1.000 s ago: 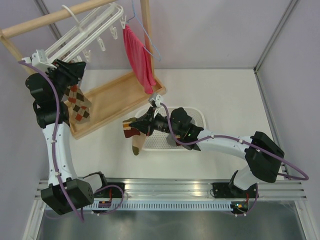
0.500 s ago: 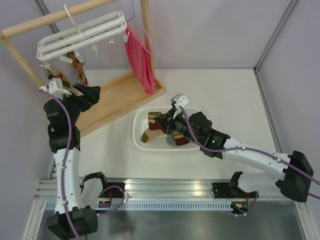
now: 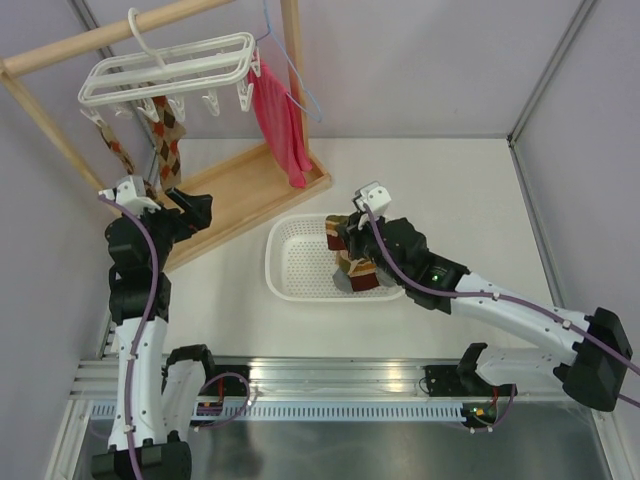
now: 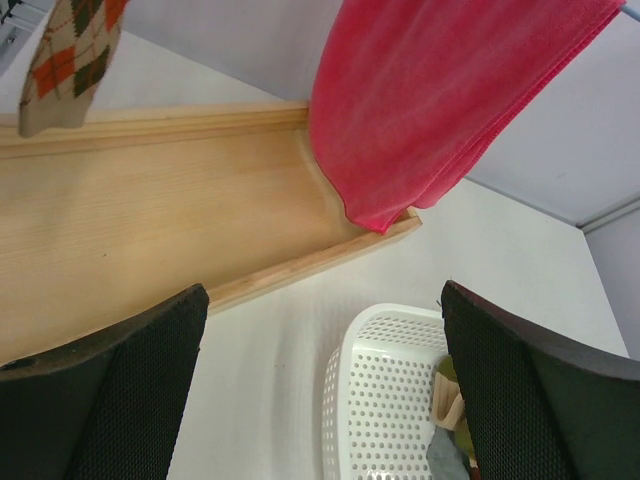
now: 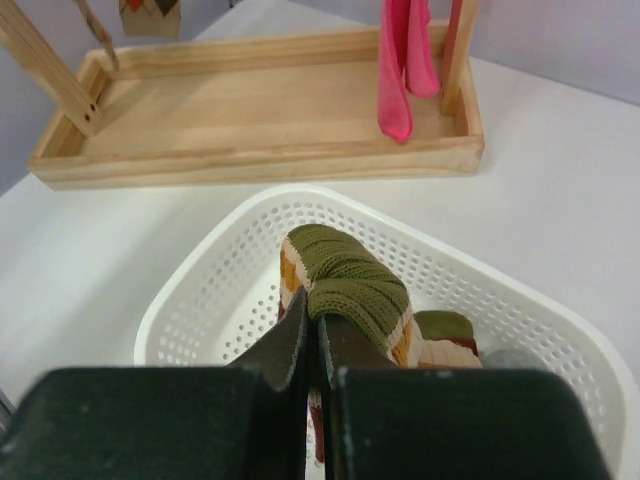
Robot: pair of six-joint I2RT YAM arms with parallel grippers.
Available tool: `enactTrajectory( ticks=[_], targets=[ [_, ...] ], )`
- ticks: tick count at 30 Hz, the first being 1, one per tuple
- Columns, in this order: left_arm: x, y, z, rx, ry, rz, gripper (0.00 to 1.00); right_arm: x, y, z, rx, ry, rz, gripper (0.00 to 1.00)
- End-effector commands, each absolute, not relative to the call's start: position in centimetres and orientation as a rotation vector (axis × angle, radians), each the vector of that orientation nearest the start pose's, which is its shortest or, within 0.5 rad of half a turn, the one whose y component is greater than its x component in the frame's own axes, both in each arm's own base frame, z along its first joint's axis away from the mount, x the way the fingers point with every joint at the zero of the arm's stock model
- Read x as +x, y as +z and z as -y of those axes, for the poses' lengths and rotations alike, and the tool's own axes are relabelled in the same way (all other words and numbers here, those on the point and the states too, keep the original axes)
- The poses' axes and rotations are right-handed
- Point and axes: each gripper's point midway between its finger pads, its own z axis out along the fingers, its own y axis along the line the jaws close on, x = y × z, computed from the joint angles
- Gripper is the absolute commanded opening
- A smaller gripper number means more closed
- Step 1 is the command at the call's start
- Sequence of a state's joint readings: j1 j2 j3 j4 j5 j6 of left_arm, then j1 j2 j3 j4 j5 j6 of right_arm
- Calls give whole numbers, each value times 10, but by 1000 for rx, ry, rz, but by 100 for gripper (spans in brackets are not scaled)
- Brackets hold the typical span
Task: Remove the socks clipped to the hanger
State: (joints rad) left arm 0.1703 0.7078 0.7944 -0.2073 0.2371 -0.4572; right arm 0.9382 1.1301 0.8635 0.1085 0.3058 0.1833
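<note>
The white hanger [image 3: 165,68] hangs from the wooden rail at the back left. Argyle socks [image 3: 166,140] dangle from its clips, and one sock's toe [image 4: 65,60] shows in the left wrist view. My left gripper [image 3: 190,205] sits below them over the wooden tray, open, with nothing between its fingers [image 4: 110,400]. My right gripper [image 5: 312,340] is shut on an olive-cuffed striped sock [image 5: 350,280] above the white basket [image 5: 200,280]. More socks [image 3: 358,278] lie in the basket's right end.
A red cloth [image 3: 278,120] hangs on a thin blue wire hanger beside the white one, its tip in the wooden tray [image 3: 250,195]. The rack's wooden posts stand at the tray's ends. The white basket [image 3: 300,265] lies mid-table.
My left gripper opened, let go at the hanger and dropped toward the tray; the hanger swung back level. My right arm carried its sock from the basket's left side to over the basket.
</note>
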Motion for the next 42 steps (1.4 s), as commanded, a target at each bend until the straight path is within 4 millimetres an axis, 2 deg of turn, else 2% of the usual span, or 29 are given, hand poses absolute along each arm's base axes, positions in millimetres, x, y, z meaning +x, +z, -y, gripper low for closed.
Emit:
enactTrajectory(
  ticks=[1, 8, 10, 11, 13, 16, 19, 23, 25, 26, 27, 33, 35, 36, 38, 42],
  targets=[
    [294, 304, 9, -304, -385, -1654, 100, 274, 265, -307, -453, 587, -1719, 1],
    [288, 304, 9, -292, -375, -1644, 100, 276, 215, -341, -472, 687, -1816, 1],
    [288, 304, 10, -288, -379, -1644, 100, 270, 193, -349, -492, 736, -1846, 1],
    [289, 303, 10, -289, -380, -1649, 100, 267, 176, -348, -491, 737, -1877, 1],
    [289, 302, 11, -292, -383, -1658, 100, 267, 156, -350, -475, 744, -1916, 1],
    [289, 301, 8, -307, -372, -1661, 100, 266, 131, -353, -483, 729, -1980, 1],
    [289, 302, 7, -310, -364, -1655, 100, 264, 122, -357, -475, 751, -2007, 1],
    [289, 301, 6, -310, -359, -1658, 100, 261, 128, -358, -490, 776, -1984, 3],
    [289, 301, 6, -315, -358, -1660, 100, 261, 134, -355, -492, 771, -1972, 37],
    [289, 300, 6, -317, -358, -1664, 100, 262, 137, -355, -497, 763, -1965, 58],
    [290, 300, 5, -317, -358, -1666, 100, 262, 137, -352, -495, 746, -1973, 98],
    [293, 297, 4, -325, -357, -1687, 100, 265, 159, -332, -461, 676, -1933, 98],
    [292, 298, -2, -344, -330, -1684, 100, 267, 182, -328, -440, 672, -1890, 98],
    [292, 298, -4, -351, -322, -1682, 100, 267, 185, -322, -439, 646, -1895, 98],
    [294, 298, -5, -351, -320, -1682, 100, 274, 210, -314, -392, 619, -1857, 98],
    [306, 289, -14, -388, -307, -1724, 100, 287, 238, -295, -342, 615, -1813, 98]
  ],
)
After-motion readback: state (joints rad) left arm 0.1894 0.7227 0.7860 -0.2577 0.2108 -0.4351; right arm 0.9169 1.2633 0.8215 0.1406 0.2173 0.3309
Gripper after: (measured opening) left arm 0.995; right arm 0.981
